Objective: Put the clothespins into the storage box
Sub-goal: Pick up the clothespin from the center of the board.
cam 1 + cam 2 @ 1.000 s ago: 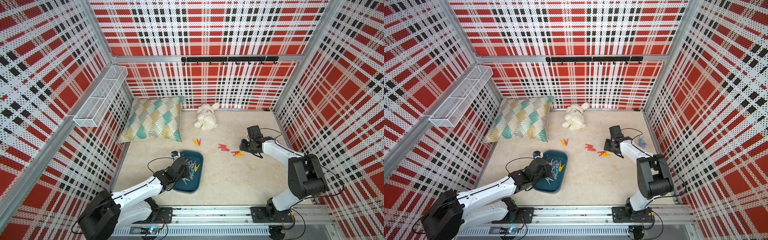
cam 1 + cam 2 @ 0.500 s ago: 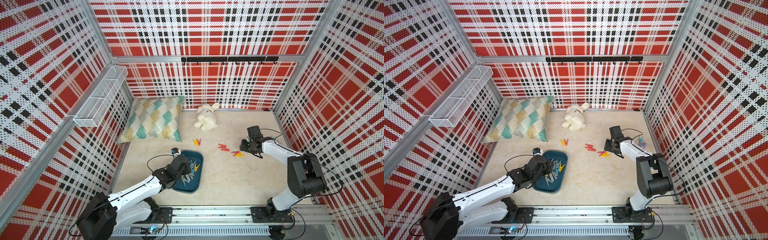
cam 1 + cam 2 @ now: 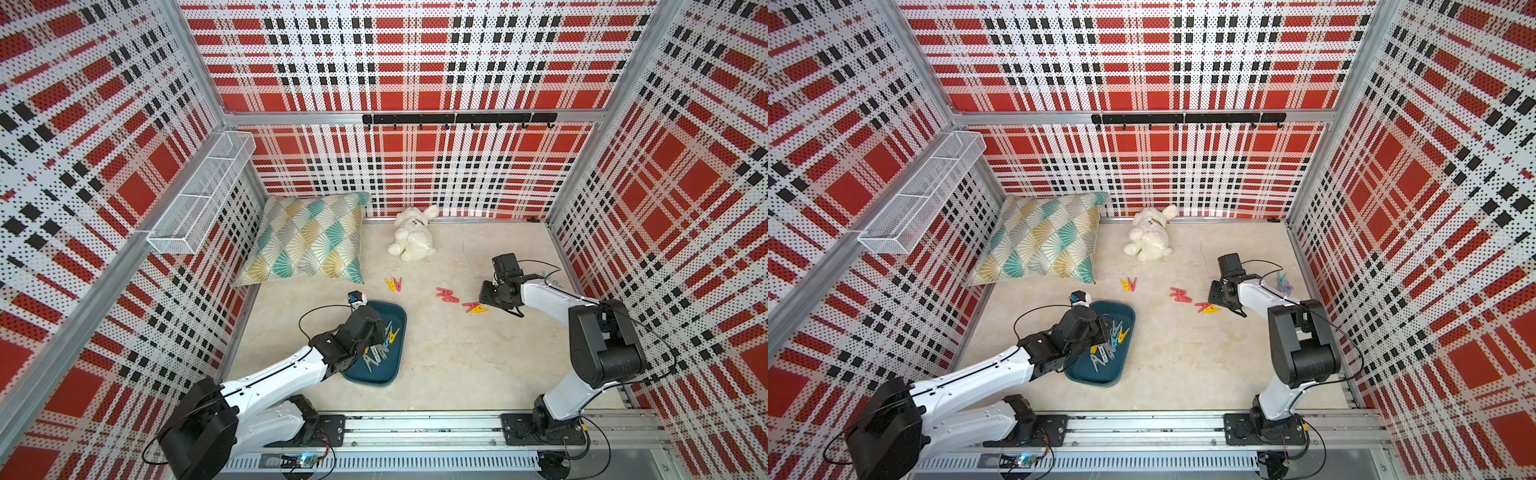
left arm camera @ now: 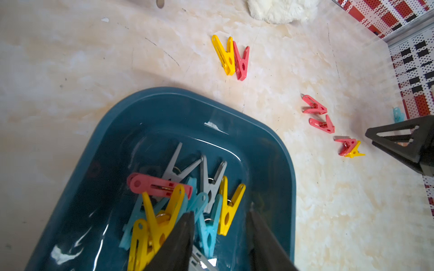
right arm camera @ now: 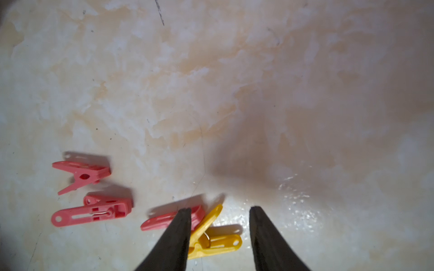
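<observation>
Beige marbled floor (image 3: pixel 457 365) bears clothespins (image 3: pixel 447 294) within plaid walls (image 3: pixel 415 174).

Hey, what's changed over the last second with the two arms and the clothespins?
The left gripper, open and empty, crept slightly farther along over the storage box, toward the back wall. Nothing was visibly grabbed or released. The right gripper stayed open, low over the yellow clothespin. The loose clothespins on the floor and the box kept their places.
</observation>
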`<state>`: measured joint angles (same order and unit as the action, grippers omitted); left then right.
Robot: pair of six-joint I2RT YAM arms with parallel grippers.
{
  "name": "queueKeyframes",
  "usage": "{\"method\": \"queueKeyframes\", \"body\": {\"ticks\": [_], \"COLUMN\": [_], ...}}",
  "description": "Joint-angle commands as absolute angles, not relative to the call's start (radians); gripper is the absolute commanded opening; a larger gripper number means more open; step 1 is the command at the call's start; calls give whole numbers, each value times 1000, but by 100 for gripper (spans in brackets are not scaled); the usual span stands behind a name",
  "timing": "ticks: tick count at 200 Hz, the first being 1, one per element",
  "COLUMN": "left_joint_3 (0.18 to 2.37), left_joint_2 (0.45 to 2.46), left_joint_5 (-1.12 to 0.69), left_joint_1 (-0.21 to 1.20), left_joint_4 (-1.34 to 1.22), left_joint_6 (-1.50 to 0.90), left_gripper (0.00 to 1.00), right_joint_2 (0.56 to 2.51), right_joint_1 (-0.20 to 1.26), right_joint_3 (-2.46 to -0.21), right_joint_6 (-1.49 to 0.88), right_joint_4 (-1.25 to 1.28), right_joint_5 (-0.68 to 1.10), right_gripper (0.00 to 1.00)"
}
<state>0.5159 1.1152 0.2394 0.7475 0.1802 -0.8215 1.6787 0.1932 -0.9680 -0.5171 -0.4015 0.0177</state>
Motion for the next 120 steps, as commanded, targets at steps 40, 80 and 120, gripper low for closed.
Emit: {"method": "queueKeyframes", "body": {"ticks": [40,80,120], "left_joint_3": [537,546,545], "left_joint_2": [1123,1141,1148], "left_joint_5": [238,235,230], "left_joint_1": [755,755,755], "left_joint_4": [154,146,138], "left_joint_6": [-811,-805,-804], "left_gripper": [42,42,41], "right_joint_2": [1703,1674,1665], "right_joint_1": [184,184,184], "right_joint_3": [-967,-931,-898], "right_joint_6": [-544,-581,-595], "right_joint_4": [-364,-346,-328], "right_joint_5": [83,113,122], "right_gripper": [44,42,39]}}
